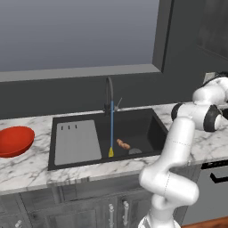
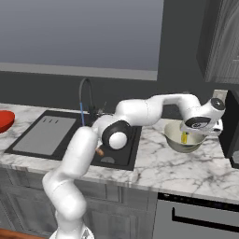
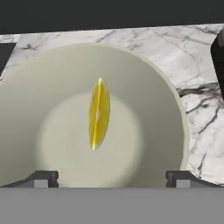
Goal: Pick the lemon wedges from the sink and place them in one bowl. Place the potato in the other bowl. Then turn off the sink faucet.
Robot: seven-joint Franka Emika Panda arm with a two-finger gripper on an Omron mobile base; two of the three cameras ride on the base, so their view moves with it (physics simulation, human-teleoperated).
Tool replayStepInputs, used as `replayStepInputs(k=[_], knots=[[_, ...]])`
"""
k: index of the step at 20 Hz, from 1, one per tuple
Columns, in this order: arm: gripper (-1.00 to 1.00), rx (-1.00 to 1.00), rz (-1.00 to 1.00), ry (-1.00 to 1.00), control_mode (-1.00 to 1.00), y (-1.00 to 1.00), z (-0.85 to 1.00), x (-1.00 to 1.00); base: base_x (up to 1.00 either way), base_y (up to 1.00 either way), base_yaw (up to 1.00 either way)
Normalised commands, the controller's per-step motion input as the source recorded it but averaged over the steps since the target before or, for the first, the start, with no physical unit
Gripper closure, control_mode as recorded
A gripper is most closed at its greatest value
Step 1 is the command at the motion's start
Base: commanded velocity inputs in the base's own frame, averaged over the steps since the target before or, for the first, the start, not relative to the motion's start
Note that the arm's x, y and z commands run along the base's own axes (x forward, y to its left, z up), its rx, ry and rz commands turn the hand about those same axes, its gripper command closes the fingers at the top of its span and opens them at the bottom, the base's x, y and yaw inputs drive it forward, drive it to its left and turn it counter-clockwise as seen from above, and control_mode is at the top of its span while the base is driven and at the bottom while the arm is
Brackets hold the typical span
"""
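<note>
Gripper (image 3: pixel 112 177), spread wide, hangs over the grey-beige bowl (image 3: pixel 170 113) with a lemon wedge (image 3: pixel 99 113) in it.

Kitchen, sink (image 1: pixel 133 129), marble counter (image 2: pixel 186 168), cabinets (image 1: pixel 67 209)

Two lemon wedges (image 1: pixel 110 152) (image 3: pixel 99 113), one potato (image 1: pixel 123 144), two bowls (red (image 1: pixel 15 140), grey-beige (image 2: pixel 183 137)), one faucet (image 1: pixel 109 95)
</note>
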Motion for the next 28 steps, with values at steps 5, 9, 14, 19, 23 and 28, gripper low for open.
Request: replayStepInputs(k=[5,9,14,19,23,28], knots=[[-1.0,-0.06,0.0,-0.17,-1.0,0.68,0.96,-0.61,0.0,0.0,0.0],[-1.0,-0.16,0.0,-0.07,-1.0,1.0,0.8,-0.43,0.0,0.0,0.0],[-1.0,-0.2,0.0,0.0,-1.0,1.0,0.49,-0.45,0.0,0.0,0.0],[-1.0,-0.11,0.0,0.06,-1.0,1.0,0.37,-0.39,0.0,0.0,0.0],[-1.0,-0.07,0.0,0.16,-1.0,1.0,0.28,-0.38,0.0,0.0,0.0],[-1.0,-0.02,0.0,0.19,-1.0,1.0,0.31,-0.27,0.0,0.0,0.0]])
